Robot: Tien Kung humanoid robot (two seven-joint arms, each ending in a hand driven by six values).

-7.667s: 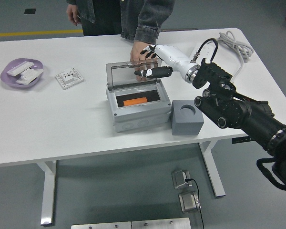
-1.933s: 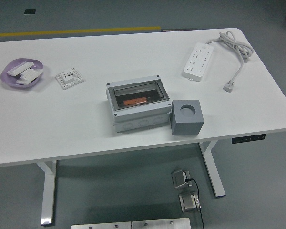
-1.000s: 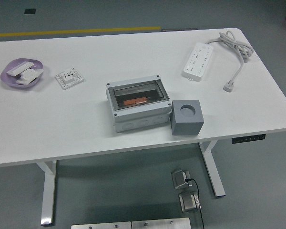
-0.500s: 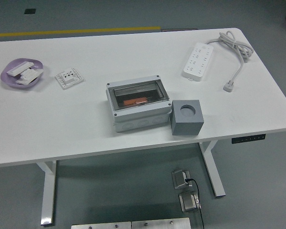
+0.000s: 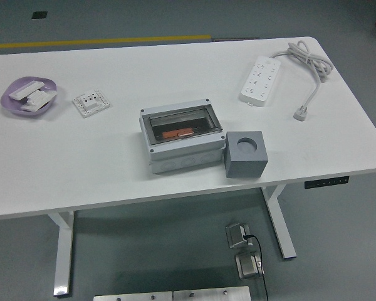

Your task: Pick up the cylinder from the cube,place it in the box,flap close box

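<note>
Box (image 5: pixel 182 139) at the middle of the white table (image 5: pixel 113 169), grey, with its clear lid (image 5: pixel 178 125) lying flat and shut over the top. Through that lid an orange cylinder (image 5: pixel 177 133) is seen lying on its side inside the box. Just to the right of the box, touching or all but touching its right wall, a dark grey cube (image 5: pixel 245 153) is set near the table's near edge; the round hole (image 5: pixel 245 143) in its top face is seen bare and dark.

No robot hand is caught anywhere in the view, left or right, so whether the fingers are spread or pressed together cannot be told.

Over at the far left, a purple dish (image 5: pixel 28 96) is seen with small white parts (image 5: pixel 31 95) piled in it. Just right of the dish, a white wall socket plate (image 5: pixel 91 102) lies flat, well apart from the box. At the far right, a white power strip (image 5: pixel 262 79) is laid at a slant, and its pale cable (image 5: pixel 311 59) is looped at the far corner, with the plug (image 5: pixel 301 113) resting on the table to the right of the strip.

On the floor beneath the table's right leg, small grey metal boxes (image 5: pixel 244 248) with a thin black wire are made out.
</note>
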